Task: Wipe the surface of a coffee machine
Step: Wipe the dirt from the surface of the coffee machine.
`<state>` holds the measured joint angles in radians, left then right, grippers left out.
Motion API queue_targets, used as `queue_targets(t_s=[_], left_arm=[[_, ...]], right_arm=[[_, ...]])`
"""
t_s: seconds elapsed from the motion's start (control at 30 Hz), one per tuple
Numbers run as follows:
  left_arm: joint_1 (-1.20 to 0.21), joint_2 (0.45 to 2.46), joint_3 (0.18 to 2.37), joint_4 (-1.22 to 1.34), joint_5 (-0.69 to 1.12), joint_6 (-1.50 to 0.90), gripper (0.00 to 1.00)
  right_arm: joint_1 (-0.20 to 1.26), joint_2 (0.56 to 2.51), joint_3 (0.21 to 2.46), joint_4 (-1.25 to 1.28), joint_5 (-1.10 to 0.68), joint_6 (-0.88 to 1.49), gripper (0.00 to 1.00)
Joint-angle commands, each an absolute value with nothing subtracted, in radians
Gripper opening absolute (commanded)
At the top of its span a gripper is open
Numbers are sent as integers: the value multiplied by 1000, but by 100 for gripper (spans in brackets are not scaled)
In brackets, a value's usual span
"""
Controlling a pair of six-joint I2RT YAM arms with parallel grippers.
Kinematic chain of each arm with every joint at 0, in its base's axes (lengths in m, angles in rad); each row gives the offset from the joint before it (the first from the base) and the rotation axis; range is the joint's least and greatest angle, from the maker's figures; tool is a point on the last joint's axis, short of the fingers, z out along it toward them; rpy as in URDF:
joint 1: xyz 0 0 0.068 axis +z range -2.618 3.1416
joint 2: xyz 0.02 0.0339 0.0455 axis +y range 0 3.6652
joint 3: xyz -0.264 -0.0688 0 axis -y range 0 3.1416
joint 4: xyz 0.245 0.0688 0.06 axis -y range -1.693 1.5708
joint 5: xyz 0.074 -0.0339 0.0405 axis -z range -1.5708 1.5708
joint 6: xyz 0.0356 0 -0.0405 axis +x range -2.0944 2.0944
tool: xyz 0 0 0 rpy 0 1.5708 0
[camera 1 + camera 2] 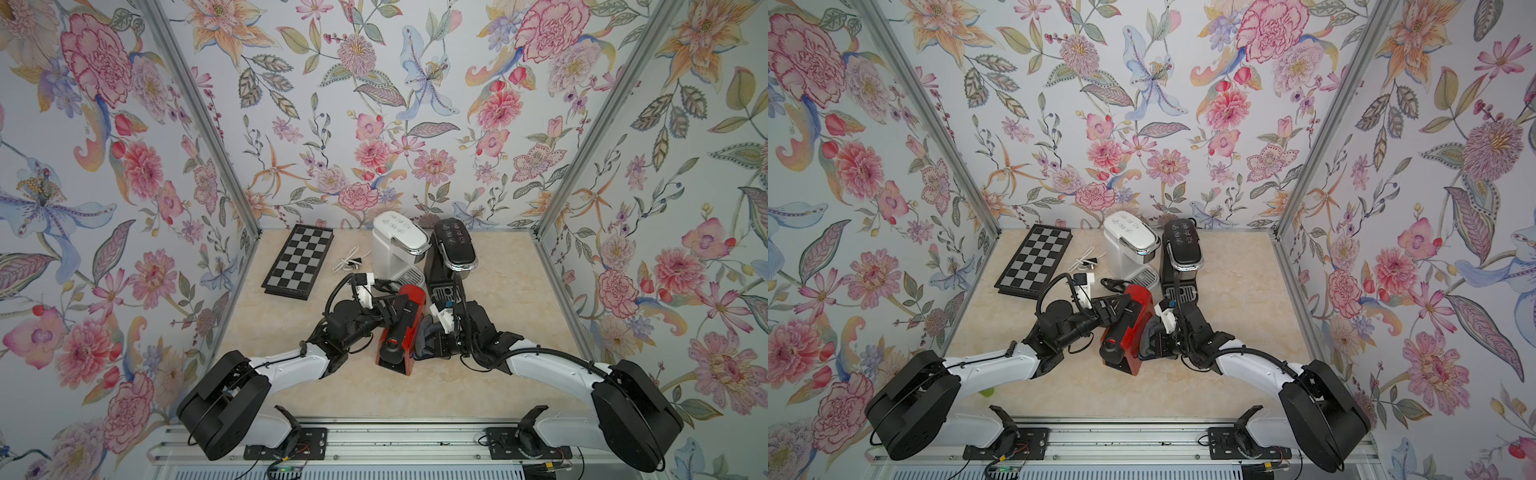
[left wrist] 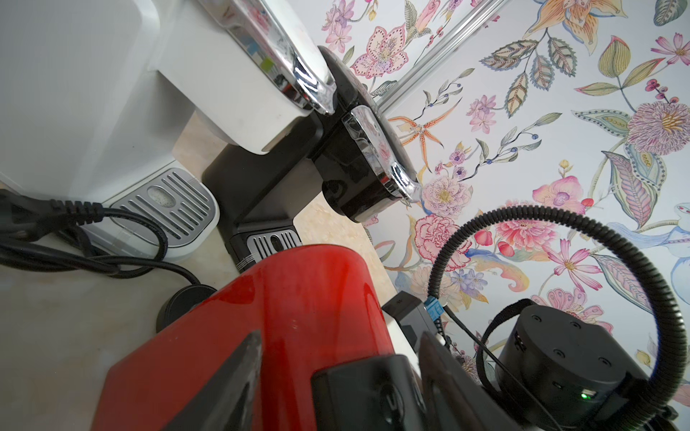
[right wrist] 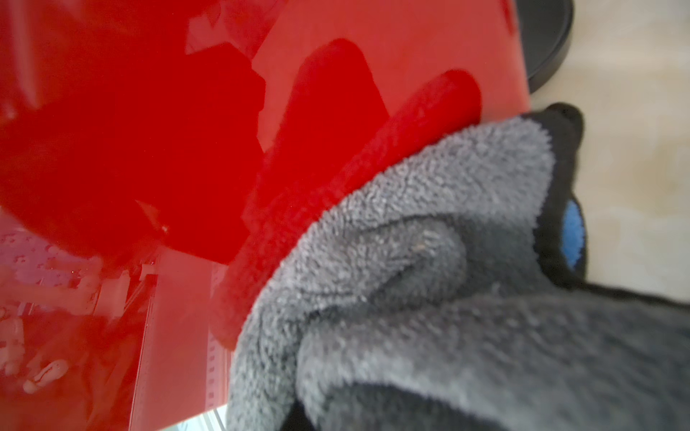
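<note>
A red coffee machine [image 1: 415,301] [image 1: 1139,300] with a black top stands in the middle of the table in both top views. My left gripper [image 1: 398,314] [image 2: 339,373] reaches in from the left, and its fingers [image 2: 239,373] straddle the machine's red body [image 2: 298,298], part open. My right gripper [image 1: 432,345] is shut on a grey cloth [image 1: 423,336] [image 3: 448,261]. The cloth is pressed against the machine's glossy red right side [image 3: 373,56]. It covers the right fingers in the right wrist view.
A white coffee machine [image 1: 395,245] and a black one [image 1: 451,253] stand close behind the red one. A folded chessboard [image 1: 299,262] and a white cable [image 1: 347,262] lie at the back left. A black power cord [image 2: 93,239] trails by the white machine's drip tray. Flowered walls enclose three sides.
</note>
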<state>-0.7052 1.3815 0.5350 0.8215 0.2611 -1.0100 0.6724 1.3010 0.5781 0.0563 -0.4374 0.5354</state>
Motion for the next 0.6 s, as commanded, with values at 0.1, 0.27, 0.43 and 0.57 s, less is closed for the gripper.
queue_targets(t_s=[0.1,0.27,0.43,0.57], left_arm=[[-714,1347,490,742,347,-994,67],[-699,1342,484,747,348,-996,67],[-697,1344,487,751,353,-997,67],[-696,1342,487,755,352,-1000,67]], right_arm=[[727,1192,658,137,-617,510,0],[734,1114,685,127,-633,531,0],[731,1086,708,126,-626,531,0],[708,1103,718,126,-592,523,0]])
